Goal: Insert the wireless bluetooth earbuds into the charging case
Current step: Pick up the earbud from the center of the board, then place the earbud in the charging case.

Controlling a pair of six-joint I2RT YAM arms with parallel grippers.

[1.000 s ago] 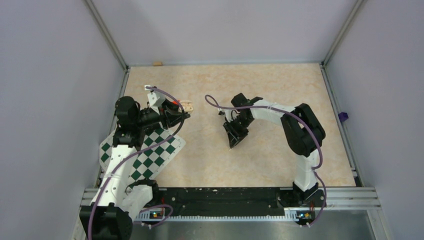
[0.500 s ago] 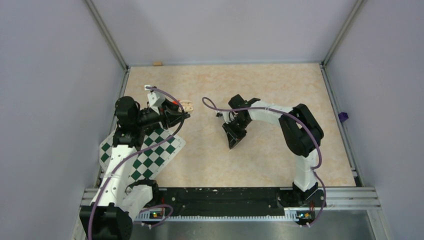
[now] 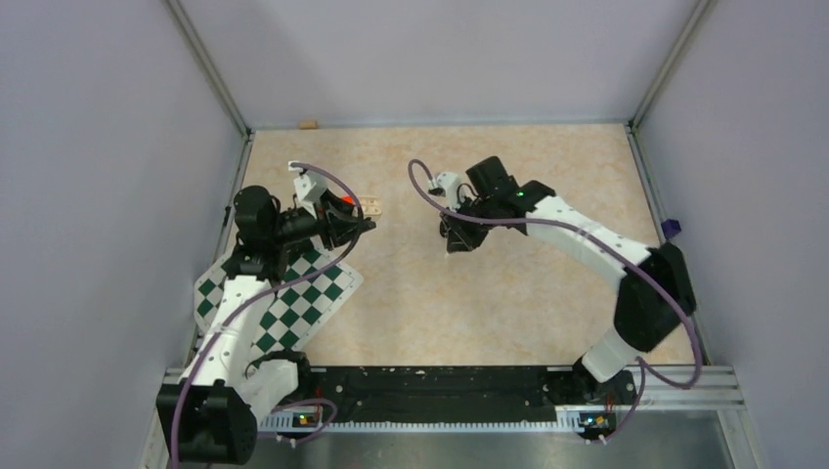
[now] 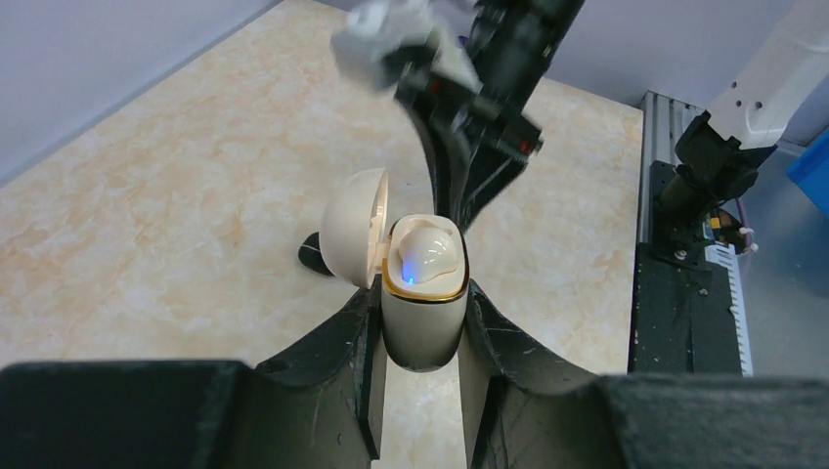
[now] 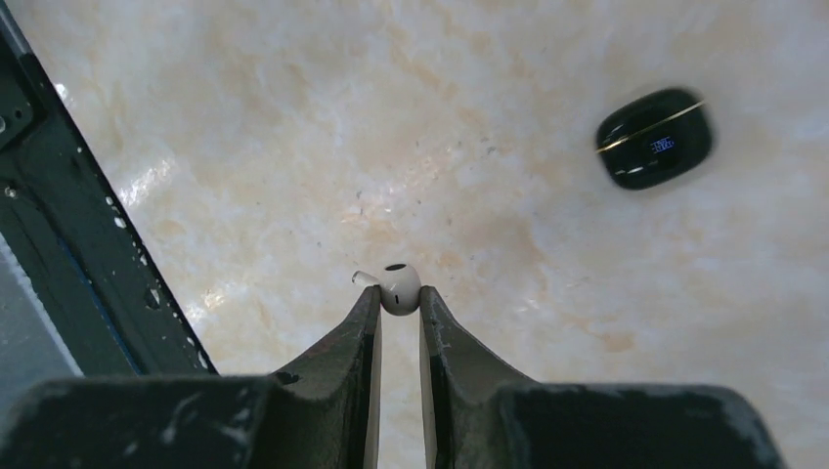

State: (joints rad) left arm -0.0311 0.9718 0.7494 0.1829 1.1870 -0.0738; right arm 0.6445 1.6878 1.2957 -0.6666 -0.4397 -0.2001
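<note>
Both closed: left gripper (image 4: 420, 296) clamps charging case (image 4: 422, 327), right gripper (image 5: 399, 299) pinches earbud (image 5: 400, 285).

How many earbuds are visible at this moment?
2. One white earbud is pinched at the tips of the right hand; a second earbud looks seated in the open charging case that the left hand grips. Others may be hidden.

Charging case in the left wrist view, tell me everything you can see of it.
The charging case is a small cream-white clamshell, smooth and glossy like plastic. It stands upright, clamped at both sides by the left gripper. Its lid is swung open to the left. A gold rim rings the opening, where a rounded white insert shows a small blue light.
</note>
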